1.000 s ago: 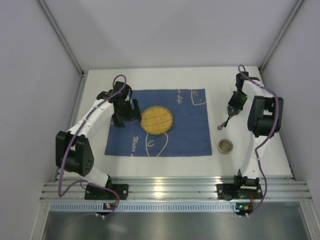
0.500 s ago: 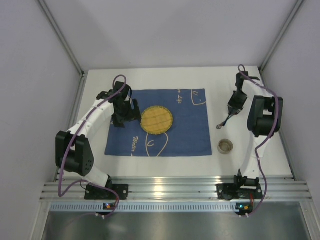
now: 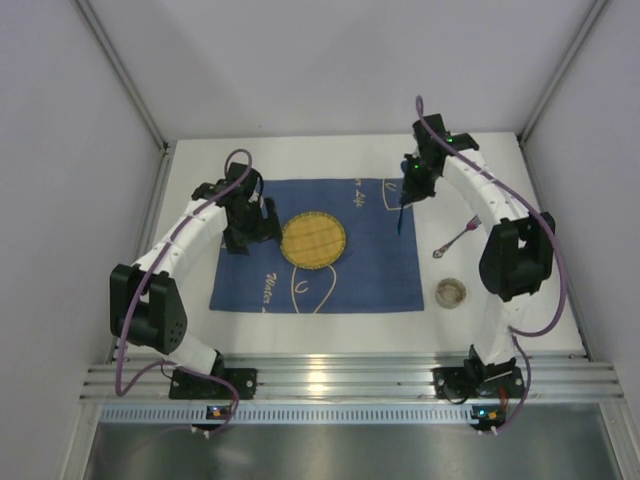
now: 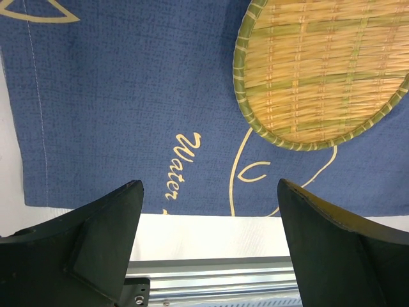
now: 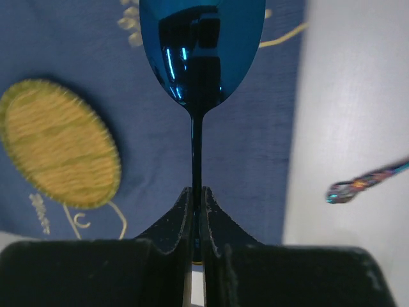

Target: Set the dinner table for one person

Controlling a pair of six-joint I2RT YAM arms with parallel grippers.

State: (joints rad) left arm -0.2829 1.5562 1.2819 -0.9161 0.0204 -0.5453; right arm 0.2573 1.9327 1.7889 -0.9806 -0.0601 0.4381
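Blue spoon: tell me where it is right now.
In the top view, the blue spoon is pinched by its handle in the right gripper, over the right side of the blue mat, between the woven plate and the loose utensil.

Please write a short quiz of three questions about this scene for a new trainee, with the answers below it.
1. What does the right pincer hold? A) a fork B) a blue spoon C) a knife
2. True or false: the woven plate lies on the blue mat.
3. Fill in the gap: the left pincer is ____ (open or shut).
Key: 1 B; 2 true; 3 open.
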